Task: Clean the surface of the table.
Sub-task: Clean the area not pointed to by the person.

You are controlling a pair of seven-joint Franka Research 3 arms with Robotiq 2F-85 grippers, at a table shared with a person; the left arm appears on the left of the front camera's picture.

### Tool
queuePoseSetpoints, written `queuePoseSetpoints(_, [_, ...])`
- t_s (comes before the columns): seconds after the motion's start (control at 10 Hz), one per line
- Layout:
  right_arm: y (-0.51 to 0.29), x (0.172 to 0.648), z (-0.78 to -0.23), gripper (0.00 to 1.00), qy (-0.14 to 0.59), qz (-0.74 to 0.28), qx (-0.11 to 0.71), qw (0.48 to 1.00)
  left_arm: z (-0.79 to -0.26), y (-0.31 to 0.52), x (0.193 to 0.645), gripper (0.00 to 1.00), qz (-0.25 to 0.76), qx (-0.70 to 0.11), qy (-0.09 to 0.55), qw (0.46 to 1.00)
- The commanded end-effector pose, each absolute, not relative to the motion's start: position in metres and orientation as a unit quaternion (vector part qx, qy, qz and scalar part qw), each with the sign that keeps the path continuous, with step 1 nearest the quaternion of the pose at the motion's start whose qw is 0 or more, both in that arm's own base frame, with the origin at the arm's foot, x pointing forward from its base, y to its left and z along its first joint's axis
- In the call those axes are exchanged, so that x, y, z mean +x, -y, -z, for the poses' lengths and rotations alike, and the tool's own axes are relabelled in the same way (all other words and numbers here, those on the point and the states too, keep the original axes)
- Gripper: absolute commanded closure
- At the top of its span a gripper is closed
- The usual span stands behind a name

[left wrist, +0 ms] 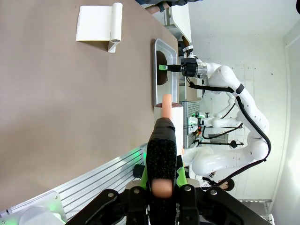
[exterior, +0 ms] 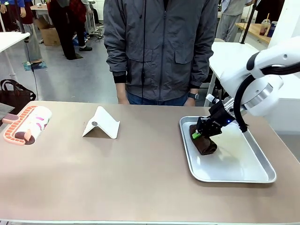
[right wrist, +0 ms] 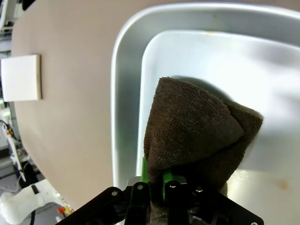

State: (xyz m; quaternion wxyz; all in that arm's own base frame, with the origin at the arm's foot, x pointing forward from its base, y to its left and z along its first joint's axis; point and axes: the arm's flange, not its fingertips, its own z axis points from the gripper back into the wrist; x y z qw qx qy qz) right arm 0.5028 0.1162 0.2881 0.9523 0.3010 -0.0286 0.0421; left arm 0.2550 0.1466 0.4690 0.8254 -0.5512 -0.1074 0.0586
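Honestly, right gripper's [exterior: 198,135] pinched shut on an edge of brown cloth [exterior: 206,145], left gripper [left wrist: 161,185] on a black tool [left wrist: 161,150], so the cloth might slip free dragging across the tray.

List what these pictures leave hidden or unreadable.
- Fingertips of the right gripper: front and right wrist views, buried in the brown cloth.
- What the left gripper holds: left wrist view, a black pink-tipped object, too close and blurred to identify.
- Hands of the person: front view, hidden behind the far edge of the table.
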Motion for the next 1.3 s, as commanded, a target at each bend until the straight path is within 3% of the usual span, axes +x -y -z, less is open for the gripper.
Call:
queuePoseSetpoints(0.0, [-0.124,0.507,-0.279,0.89,0.033,-0.062,0.297,0.952,-0.469,-0.144,0.255,0.78,-0.056,-0.557,0.116,0.821])
queuePoseSetpoints(0.4, [-0.084,0.506,-0.282,0.89,0.039,-0.031,0.24,0.97,-0.469,-0.144,0.255,0.78,-0.056,-0.557,0.116,0.821])
queuePoseSetpoints(1.2, [0.006,0.489,-0.299,0.89,0.093,0.077,0.279,0.952,-0.469,-0.144,0.255,0.78,-0.056,-0.557,0.116,0.821])
